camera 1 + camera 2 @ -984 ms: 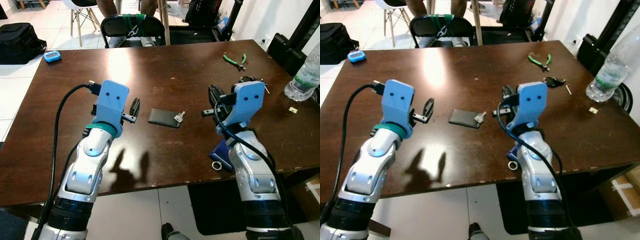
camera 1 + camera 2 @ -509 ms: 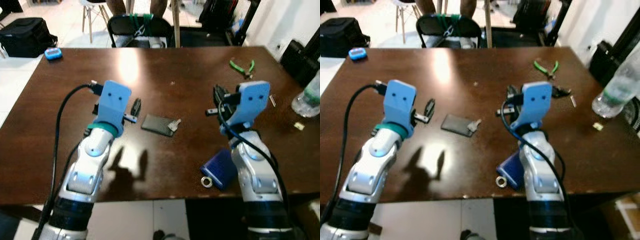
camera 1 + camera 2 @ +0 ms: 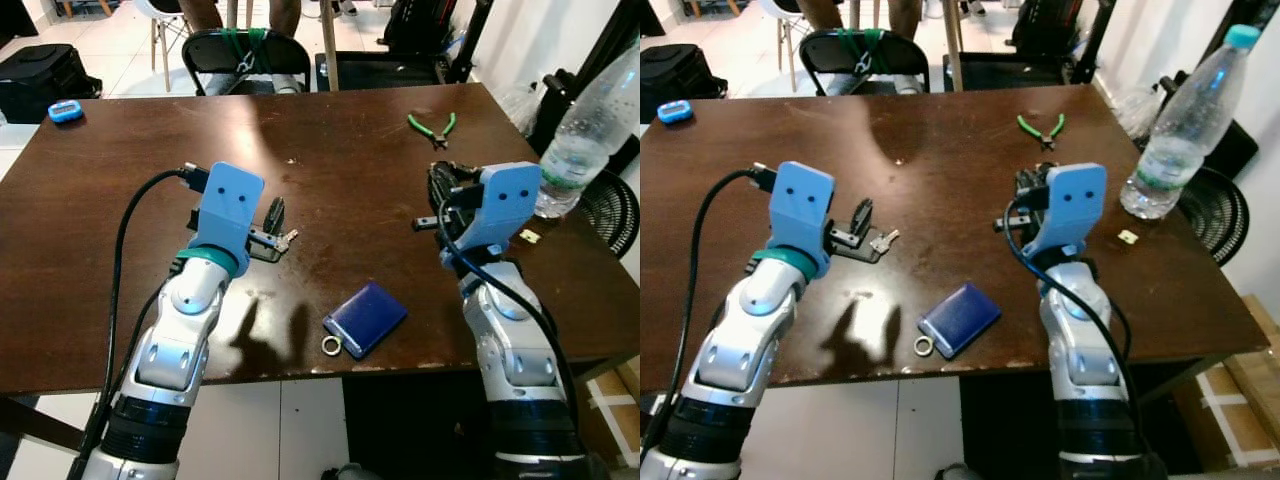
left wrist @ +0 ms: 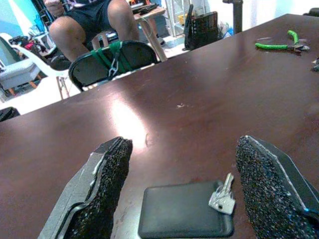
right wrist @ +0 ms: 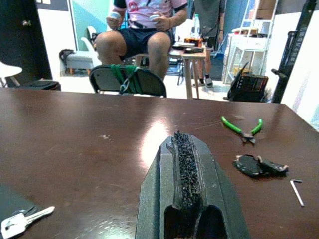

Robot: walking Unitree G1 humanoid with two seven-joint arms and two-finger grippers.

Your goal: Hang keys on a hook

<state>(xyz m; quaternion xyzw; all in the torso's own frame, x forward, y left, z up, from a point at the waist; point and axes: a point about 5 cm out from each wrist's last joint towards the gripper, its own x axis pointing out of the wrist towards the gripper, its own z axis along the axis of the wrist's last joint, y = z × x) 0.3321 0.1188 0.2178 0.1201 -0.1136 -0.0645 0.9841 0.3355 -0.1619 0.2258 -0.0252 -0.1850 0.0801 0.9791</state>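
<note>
A silver key (image 3: 288, 237) lies on the dark wooden table, attached to a flat black key case (image 4: 184, 211). My left gripper (image 3: 270, 214) hovers low just over the case, open. In the left wrist view its two fingers (image 4: 102, 186) stand wide to either side of the case and the key (image 4: 222, 196), without touching them. My right gripper (image 3: 437, 196) is held above the table to the right, shut on nothing. In the right wrist view its closed fingers (image 5: 183, 164) point down the table, and the key (image 5: 20, 221) lies off to one side.
A blue wallet (image 3: 366, 317) with a metal ring (image 3: 331, 346) lies near the front edge. Green pliers (image 3: 430, 125) and a small black object (image 5: 259, 166) lie at the back right. A water bottle (image 3: 575, 130) stands at the right edge. A person (image 5: 144, 30) sits beyond a black chair (image 3: 245, 55).
The camera has shifted, bringing the whole blue wallet into view. My left gripper now stands over the key case instead of to its left. The right gripper stays shut.
</note>
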